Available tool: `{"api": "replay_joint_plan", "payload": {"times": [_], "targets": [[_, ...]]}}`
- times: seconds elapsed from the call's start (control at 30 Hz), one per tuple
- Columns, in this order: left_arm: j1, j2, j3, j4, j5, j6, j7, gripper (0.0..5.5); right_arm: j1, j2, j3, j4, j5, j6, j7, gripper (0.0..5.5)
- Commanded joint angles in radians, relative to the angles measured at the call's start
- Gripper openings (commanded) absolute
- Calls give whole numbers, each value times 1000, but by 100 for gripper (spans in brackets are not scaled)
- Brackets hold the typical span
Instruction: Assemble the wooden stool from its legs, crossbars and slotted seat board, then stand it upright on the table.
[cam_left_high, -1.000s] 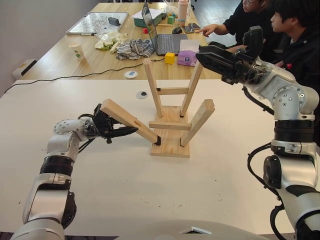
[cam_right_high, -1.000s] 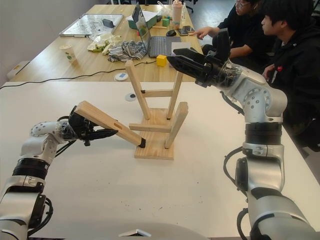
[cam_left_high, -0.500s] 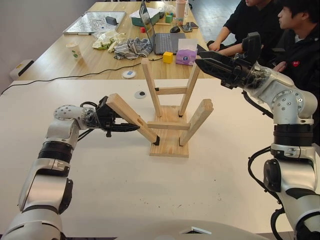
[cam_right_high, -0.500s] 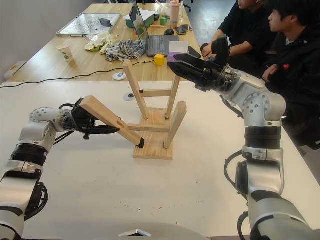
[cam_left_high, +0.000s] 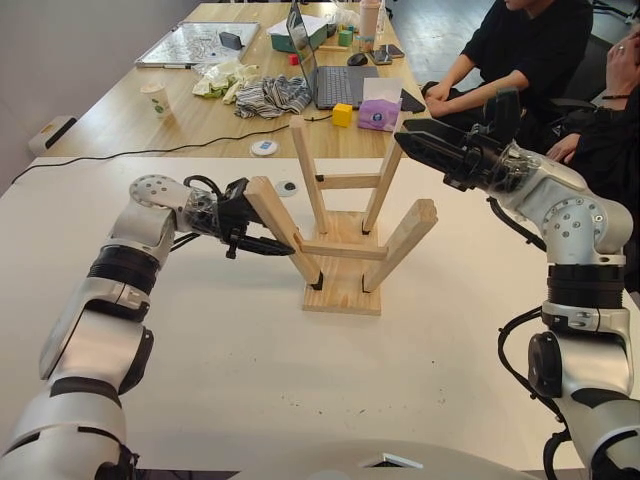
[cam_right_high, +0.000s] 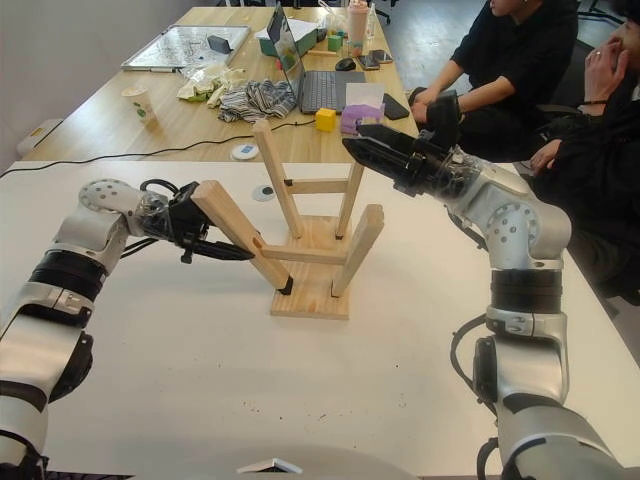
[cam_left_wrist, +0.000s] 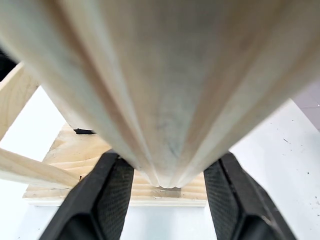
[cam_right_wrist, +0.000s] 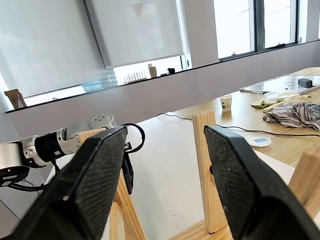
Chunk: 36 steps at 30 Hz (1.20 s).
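1. centre of the frame, on the white table (cam_left_high: 200, 350): the seat board (cam_left_high: 343, 297) lies flat with its legs pointing up, so the stool is upside down and part-built.
2. the left gripper (cam_left_high: 262, 240), left of centre, is clamped on the front left leg (cam_left_high: 288, 235). the left wrist view has a black finger (cam_left_wrist: 112, 195) pressed to each side of the wood.
3. that leg's long axis runs from upper left down to lower right. its top end leans away from the board and its bottom end sits at the board's near left corner.
4. so the board lies right of and below the left gripper, and the left arm is plainly the nearer one. to my eye the next move is the right gripper reaching in to the leg and the lower crossbar.
5. the lower crossbar (cam_left_high: 335, 248) seems to meet this leg at its left end, though the joint is too small to judge.
6. the front right leg (cam_left_high: 400, 243) leans the opposite way, with its top out toward the right.
7. the back left leg (cam_left_high: 310, 180) and back right leg (cam_left_high: 383, 185) stand up, splaying a little, with the upper crossbar (cam_left_high: 347, 181) between them.
8. the right gripper (cam_left_high: 415, 142), upper right of centre, hangs part open with nothing in it, just beside the top of the back right leg.
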<state>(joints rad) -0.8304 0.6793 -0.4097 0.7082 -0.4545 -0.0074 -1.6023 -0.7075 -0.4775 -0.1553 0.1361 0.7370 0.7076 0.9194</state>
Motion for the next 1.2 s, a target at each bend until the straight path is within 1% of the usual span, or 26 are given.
{"api": "replay_joint_plan", "payload": {"times": [0.03, 0.1, 0.17, 0.2, 0.27, 0.33, 0.4, 0.47, 0.53, 0.67, 0.77, 0.87, 1.03, 1.2], "targets": [[167, -45, -205, 25, 243, 28, -11, 201, -93, 16, 3, -6, -70, -24, -131, 282], [197, -32, -210, 2, 239, 29, -11, 201, -221, -8, 17, 31, -115, 13, -211, 282], [219, -24, -209, -7, 242, 26, -9, 201, -343, -35, 57, 29, -134, 62, -209, 282], [230, -21, -205, -5, 245, 24, -6, 201, -421, -55, 123, 6, -166, 98, -177, 282], [246, -24, -201, -5, 252, 27, 14, 201, -584, -73, 260, -34, -180, 261, -116, 282], [259, -36, -197, -7, 249, 34, 40, 201, -691, -76, 385, -59, -188, 357, -13, 282], [268, -47, -194, -14, 246, 41, 66, 201, -742, -92, 524, -76, -217, 356, 134, 282], [277, -54, -190, -13, 244, 42, 88, 201, -769, -85, 675, -78, -288, 300, 247, 282], [284, -56, -186, -14, 241, 47, 105, 201, -789, -64, 801, -49, -359, 253, 325, 282], [299, -58, -178, -22, 232, 61, 130, 201, -801, -35, 960, 9, -481, 173, 427, 282], [316, -54, -174, -36, 222, 81, 142, 201, -806, 2, 1030, 68, -561, 111, 473, 282], [315, -61, -169, -31, 213, 100, 149, 201, -805, 42, 1075, 131, -619, 69, 509, 282], [301, -79, -168, -15, 207, 120, 145, 201, -766, 103, 1127, 203, -708, 25, 540, 282], [284, -86, -157, -9, 198, 135, 140, 201, -742, 147, 1151, 268, -785, -27, 546, 282]]}}
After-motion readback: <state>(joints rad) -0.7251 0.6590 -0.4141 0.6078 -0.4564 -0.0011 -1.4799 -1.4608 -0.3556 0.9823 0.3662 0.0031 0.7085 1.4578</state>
